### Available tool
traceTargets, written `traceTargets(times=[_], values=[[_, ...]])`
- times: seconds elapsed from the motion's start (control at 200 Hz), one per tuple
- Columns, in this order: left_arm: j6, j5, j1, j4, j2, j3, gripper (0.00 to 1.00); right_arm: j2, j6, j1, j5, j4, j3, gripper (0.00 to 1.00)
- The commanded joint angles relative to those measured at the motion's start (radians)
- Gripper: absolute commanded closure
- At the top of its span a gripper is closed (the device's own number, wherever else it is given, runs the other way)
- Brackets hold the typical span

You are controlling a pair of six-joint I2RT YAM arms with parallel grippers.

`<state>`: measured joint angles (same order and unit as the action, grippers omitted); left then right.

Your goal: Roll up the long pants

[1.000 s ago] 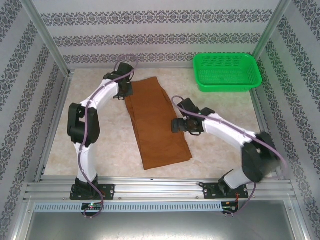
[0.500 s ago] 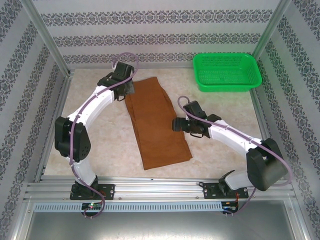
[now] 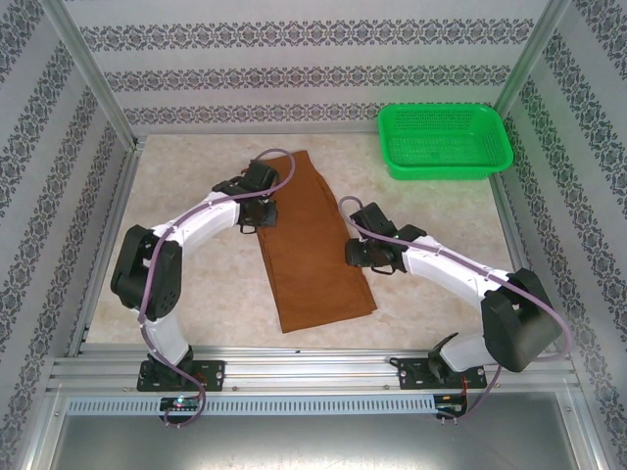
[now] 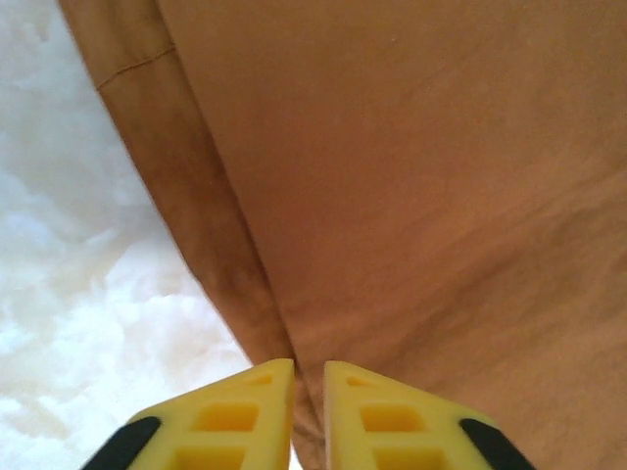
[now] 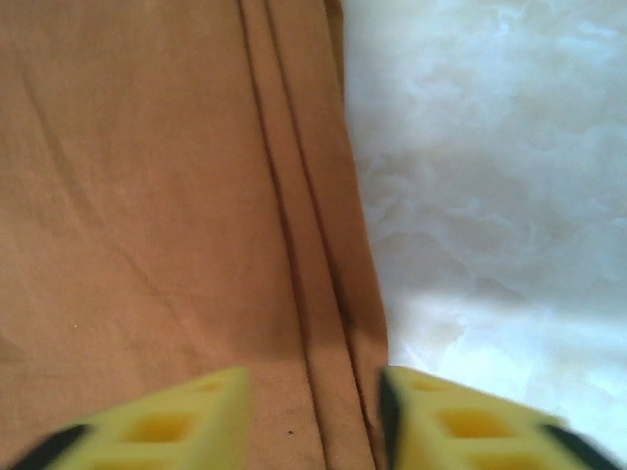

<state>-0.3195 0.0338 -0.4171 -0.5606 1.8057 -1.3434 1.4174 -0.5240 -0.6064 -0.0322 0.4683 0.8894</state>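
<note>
I've got the long pants (image 3: pixel 309 245) lying flat down the middle of the top view, folded into one long strip that runs from upper centre to lower centre on the pale marbled table (image 3: pixel 186 176). The left gripper (image 3: pixel 253 213) is at the strip's left edge, up near the top. On the left wrist view its yellow fingers (image 4: pixel 245 411) are drawn almost together, with just a sliver between them, above the cloth's edge. The right gripper (image 3: pixel 355 253) sits at the strip's right edge, mid-frame. Its wrist view shows the fingers (image 5: pixel 186 421) partly open, straddling the layered edge. The green basket (image 3: pixel 446 142) is at the upper right, well apart.
</note>
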Motion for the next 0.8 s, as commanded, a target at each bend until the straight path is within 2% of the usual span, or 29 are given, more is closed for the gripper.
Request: traceTargets(times=[0.0, 0.265, 0.48, 0.54, 0.58, 0.629, 0.669, 0.744, 0.799], values=[[0.010, -0.045, -0.006, 0.025, 0.101, -0.093, 0.89, 0.001, 0.001, -0.023, -0.058, 0.023, 0.037, 1.00], [0.056, -0.130, -0.010, -0.117, 0.443, -0.426, 0.95, 0.097, -0.029, -0.069, -0.047, 0.029, 0.064, 1.00], [0.082, -0.122, -0.010, -0.241, 0.651, -0.730, 0.96, 0.094, -0.047, -0.082, -0.070, 0.038, 0.051, 1.00], [0.069, -0.082, -0.011, -0.280, 0.672, -0.792, 0.95, 0.087, -0.053, -0.082, -0.087, 0.053, 0.052, 1.00], [0.064, -0.050, -0.012, -0.268, 0.646, -0.777, 0.91, 0.080, -0.054, -0.081, -0.099, 0.065, 0.051, 0.84], [0.056, 0.011, -0.014, -0.223, 0.582, -0.707, 0.82, 0.067, -0.054, -0.080, -0.106, 0.081, 0.050, 0.52], [0.060, 0.056, -0.019, -0.170, 0.512, -0.619, 0.76, 0.053, -0.054, -0.077, -0.113, 0.096, 0.046, 0.33], [0.089, 0.125, -0.034, -0.064, 0.354, -0.420, 0.66, 0.017, -0.056, -0.061, -0.126, 0.123, 0.030, 0.15], [0.133, 0.150, -0.056, -0.010, 0.240, -0.278, 0.60, -0.014, -0.054, -0.038, -0.117, 0.126, 0.011, 0.11]])
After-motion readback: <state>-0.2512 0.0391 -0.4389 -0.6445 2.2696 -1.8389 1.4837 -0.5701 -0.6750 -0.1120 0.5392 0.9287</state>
